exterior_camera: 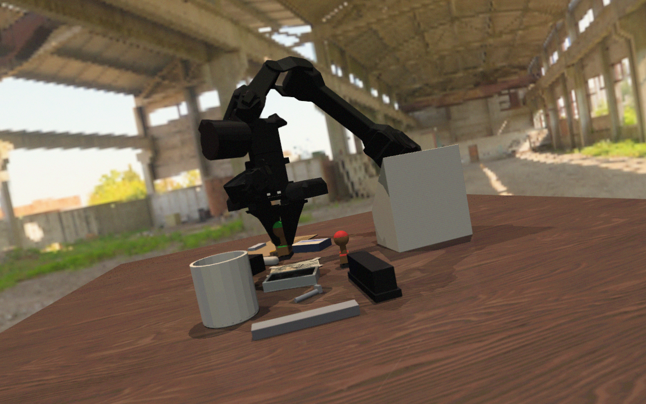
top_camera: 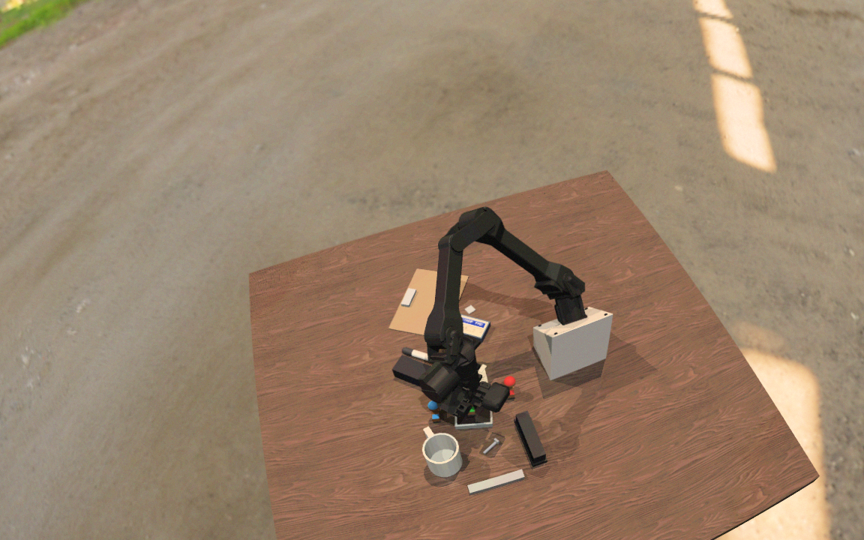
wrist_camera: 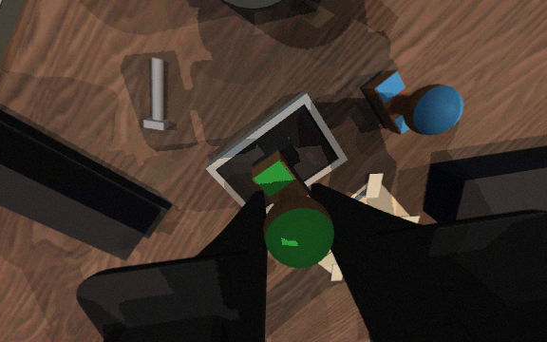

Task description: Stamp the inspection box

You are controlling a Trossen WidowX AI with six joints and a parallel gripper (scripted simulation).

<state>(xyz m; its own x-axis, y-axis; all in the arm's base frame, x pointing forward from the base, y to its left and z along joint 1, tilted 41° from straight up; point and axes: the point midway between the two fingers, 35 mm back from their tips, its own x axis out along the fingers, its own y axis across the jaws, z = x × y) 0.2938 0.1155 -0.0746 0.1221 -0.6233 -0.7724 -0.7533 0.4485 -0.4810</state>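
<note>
My gripper [exterior_camera: 282, 245] [wrist_camera: 288, 195] is shut on the green-topped stamp [exterior_camera: 277, 225] [wrist_camera: 299, 237], its base hanging down. In the wrist view the base lies over the grey-rimmed ink pad [top_camera: 473, 424] [exterior_camera: 291, 284] [wrist_camera: 258, 134]; in the exterior view it is above the pad. The stamp's printing face and lettering are hidden. The cream card [exterior_camera: 296, 264] [wrist_camera: 383, 199] lies beside the pad with light tabs at its corners. The fingers and stamp cover much of it in the wrist view, and its inspection box cannot be made out.
A blue stamp [top_camera: 432, 405] [wrist_camera: 437, 110] and a red stamp [top_camera: 509, 381] [exterior_camera: 341, 240] stand either side of the pad. Around are a mug [top_camera: 442, 460] [exterior_camera: 224, 291], a bolt [top_camera: 490, 445] [wrist_camera: 158, 90], a black stapler-like block [top_camera: 529, 437] [exterior_camera: 374, 276], a grey bar [top_camera: 496, 481] and a black box [wrist_camera: 501, 190].
</note>
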